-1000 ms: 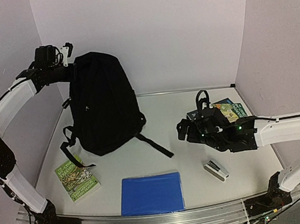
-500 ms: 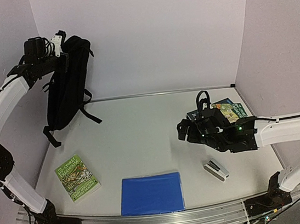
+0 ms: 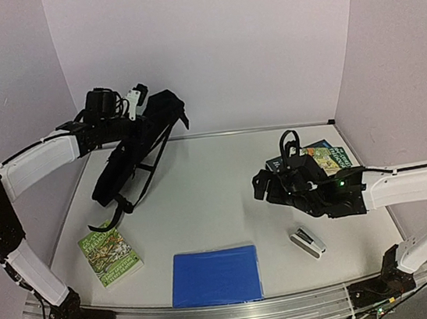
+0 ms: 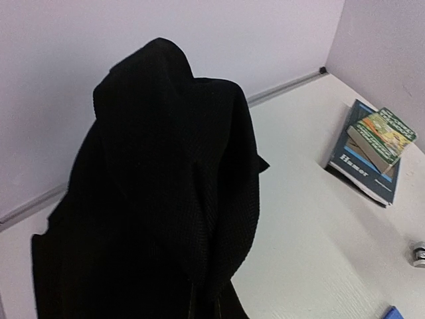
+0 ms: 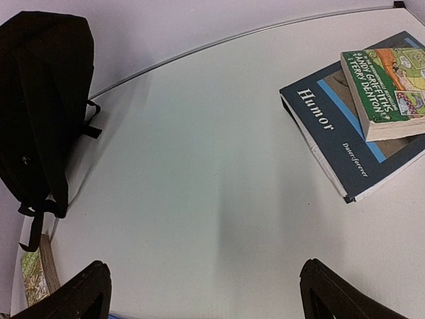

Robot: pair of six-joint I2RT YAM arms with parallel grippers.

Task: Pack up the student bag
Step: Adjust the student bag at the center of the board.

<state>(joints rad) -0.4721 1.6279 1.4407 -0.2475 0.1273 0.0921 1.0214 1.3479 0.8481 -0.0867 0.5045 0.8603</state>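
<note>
The student bag (image 3: pixel 135 150), a black fabric backpack, hangs slanted over the table's back left, straps dangling toward the front. My left gripper (image 3: pixel 144 108) is shut on its upper end. In the left wrist view the student bag (image 4: pixel 159 199) fills the left and covers my fingers. I cannot tell whether its lower end touches the table. My right gripper (image 3: pixel 266 185) hovers open and empty over the right middle. In the right wrist view my right gripper (image 5: pixel 202 272) shows bare tabletop between its fingertips, with the student bag (image 5: pixel 43 100) far off at the left.
A green paperback (image 3: pixel 110 256) lies front left and a blue folder (image 3: pixel 215 276) at the front centre. A small grey device (image 3: pixel 307 241) sits front right. A dark "Humor" book (image 5: pixel 345 143) with a green paperback (image 5: pixel 392 83) on it lies right. Walls enclose three sides.
My left arm has swung the bag from high at the far left toward the centre and lower; it now hangs slanted. The right arm has not moved.
</note>
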